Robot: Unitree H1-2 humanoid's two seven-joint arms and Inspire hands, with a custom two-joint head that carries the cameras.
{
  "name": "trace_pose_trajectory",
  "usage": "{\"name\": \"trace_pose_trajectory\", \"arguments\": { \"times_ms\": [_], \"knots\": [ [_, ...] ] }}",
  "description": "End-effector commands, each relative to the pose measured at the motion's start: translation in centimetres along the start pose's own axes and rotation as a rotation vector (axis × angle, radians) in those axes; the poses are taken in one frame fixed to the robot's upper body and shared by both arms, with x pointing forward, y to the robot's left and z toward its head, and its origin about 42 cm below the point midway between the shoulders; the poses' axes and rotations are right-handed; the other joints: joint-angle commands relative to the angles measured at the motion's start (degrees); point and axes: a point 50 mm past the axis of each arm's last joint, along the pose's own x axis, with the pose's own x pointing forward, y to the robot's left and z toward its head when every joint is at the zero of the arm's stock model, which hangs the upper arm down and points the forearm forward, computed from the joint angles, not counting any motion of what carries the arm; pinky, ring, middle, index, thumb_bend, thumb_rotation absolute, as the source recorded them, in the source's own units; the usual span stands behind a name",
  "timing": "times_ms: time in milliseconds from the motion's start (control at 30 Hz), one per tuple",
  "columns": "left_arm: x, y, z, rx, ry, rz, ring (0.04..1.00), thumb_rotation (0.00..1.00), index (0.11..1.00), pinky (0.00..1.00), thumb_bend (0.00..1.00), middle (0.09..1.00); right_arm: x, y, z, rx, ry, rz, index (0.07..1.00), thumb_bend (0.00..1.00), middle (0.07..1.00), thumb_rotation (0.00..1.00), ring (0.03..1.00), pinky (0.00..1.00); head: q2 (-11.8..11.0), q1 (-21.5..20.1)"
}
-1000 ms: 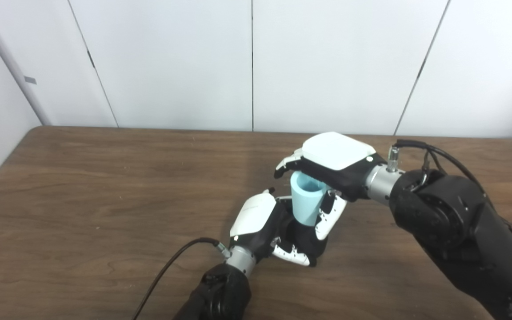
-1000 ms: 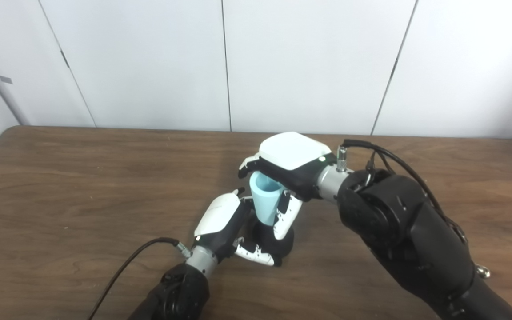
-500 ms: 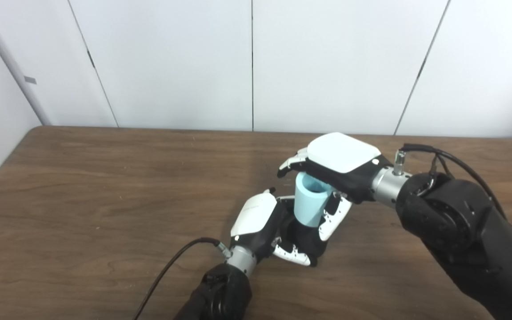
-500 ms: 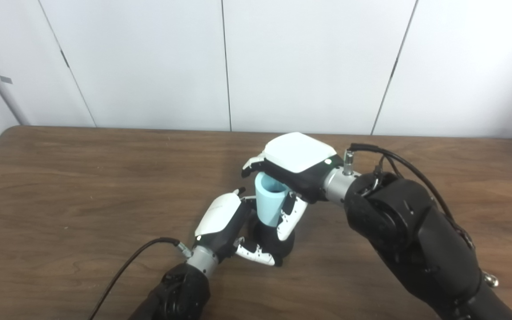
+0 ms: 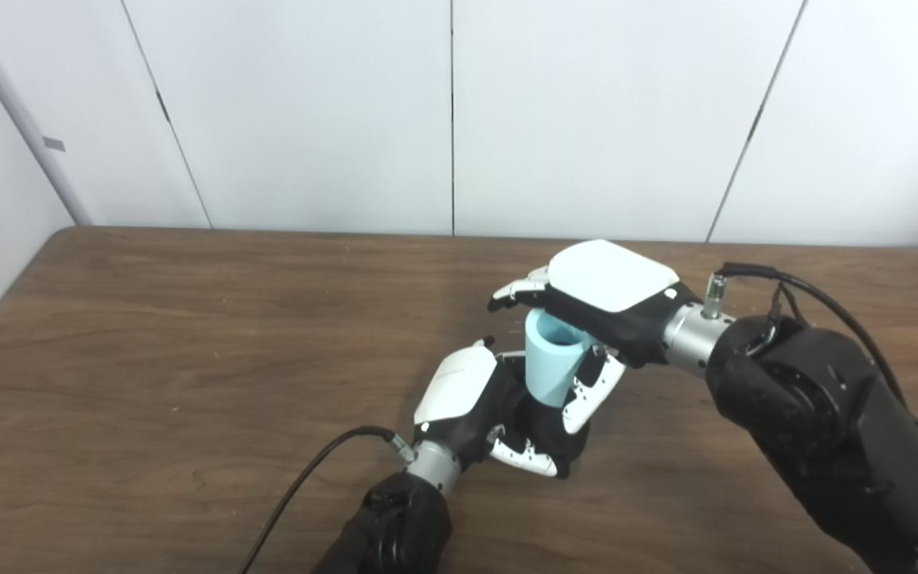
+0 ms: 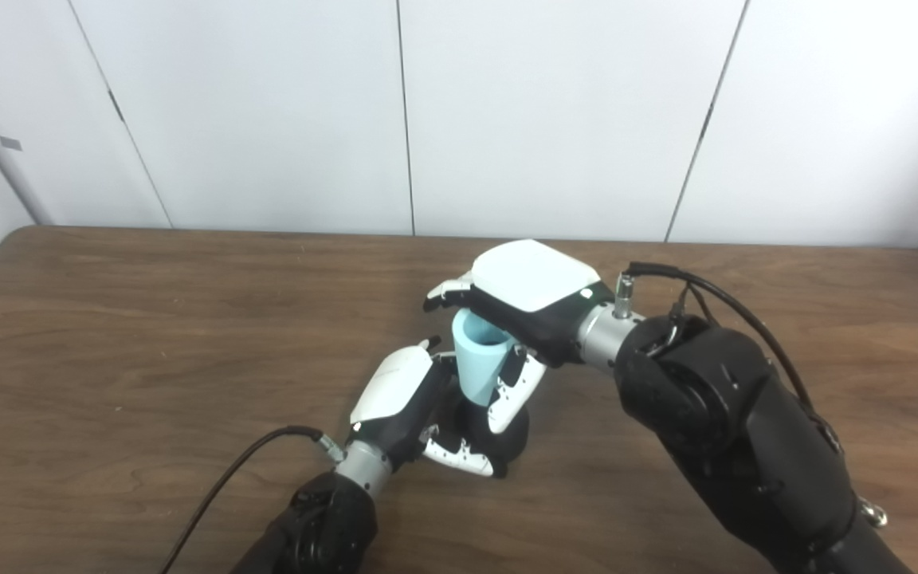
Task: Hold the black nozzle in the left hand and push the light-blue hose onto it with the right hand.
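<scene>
left hand point(image 5: 467, 399) clasps black nozzle point(image 5: 543, 426) on bench | right hand point(image 5: 598, 307) wraps light-blue hose point(image 5: 551, 363) at 12 o'clock | hose probably stiff, light; grip mid-wall

Bright, even light fills both views, seemingly from overhead, and the white wall panels point(image 5: 586, 119) look flat and nearly shadowless. The brown worktop point(image 5: 148, 343) shows a soft sheen and no hard glare. A faint, blurred shadow lies on the wood behind the hands. The pictures are slightly soft throughout, and fine detail in the black parts is lost
</scene>
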Motion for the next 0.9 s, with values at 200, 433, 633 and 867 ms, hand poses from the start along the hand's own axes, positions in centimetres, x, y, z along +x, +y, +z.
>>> {"name": "trace_pose_trajectory", "arguments": {
  "times_ms": [200, 433, 633, 867],
  "knots": [
    [-2.1, -5.2, -2.5, -0.053, 0.13, -0.282, 0.662, 0.0, 0.487, 1.0, 0.52, 0.484, -1.9, -3.6, 0.7, -0.113, -0.131, -0.301, 0.832, 0.71, 0.867, 0.55, 0.89, 0.85, 0.19, 0.06],
    [-2.3, -5.1, -2.7, -0.054, 0.128, -0.285, 0.661, 0.0, 0.488, 1.0, 0.52, 0.482, -3.0, -4.8, -0.5, -0.157, -0.085, -0.371, 0.855, 0.69, 0.868, 0.68, 0.887, 0.82, 0.51, 0.39],
    [-2.4, -5.3, -2.7, -0.049, 0.127, -0.291, 0.66, 0.0, 0.488, 1.0, 0.52, 0.483, -3.6, -4.6, -0.8, -0.153, -0.058, -0.364, 0.864, 0.68, 0.869, 0.7, 0.888, 0.83, 0.67, 0.49],
    [-2.3, -4.8, -3.0, -0.041, 0.132, -0.286, 0.663, 0.0, 0.487, 1.0, 0.52, 0.485, -5.8, -3.4, -0.6, -0.146, -0.057, -0.324, 0.896, 0.67, 0.91, 0.72, 0.934, 0.84, 0.73, 0.74]
  ]
}}
